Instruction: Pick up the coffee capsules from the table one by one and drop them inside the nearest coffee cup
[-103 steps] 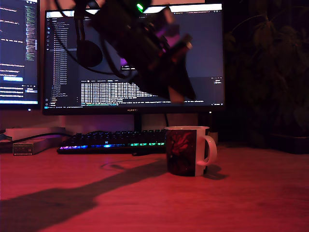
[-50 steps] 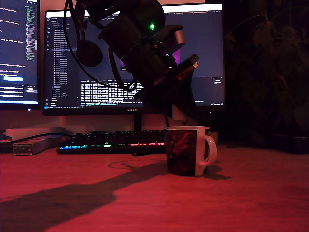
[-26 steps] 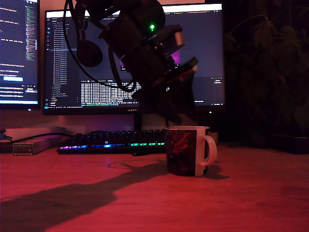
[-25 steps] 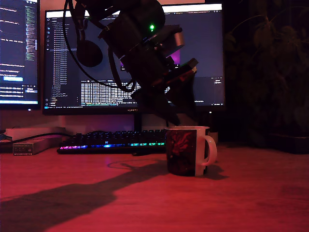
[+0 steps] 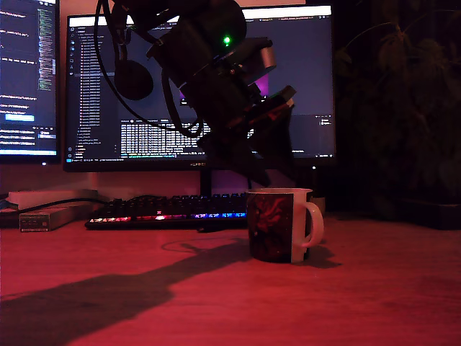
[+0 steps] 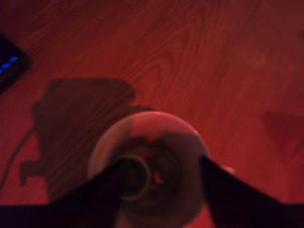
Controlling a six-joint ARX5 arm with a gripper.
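So this looks like the drop step: the gripper (image 6: 159,190) hangs right over the coffee cup (image 5: 279,225), fingers spread apart on either side of the cup's mouth in the wrist view, with nothing pinched between them as far as I can tell. My guess is the capsule is already let go, or is about to be. Inside the cup there's a round ring-shaped thing (image 6: 134,176) sitting at the bottom that could well be a capsule, maybe a second lump beside it, but it's blurry and all red, so I wouldn't swear to it. The cup itself stands upright on the table (image 5: 374,288), just in front of the keyboard (image 5: 169,210), handle pointing to the exterior view's right. I can't spot any loose capsules on the wood around the cup in either view. If more are left somewhere out of frame, the next move would be lifting straight up clear of the rim without knocking the cup, then going to find the next one.
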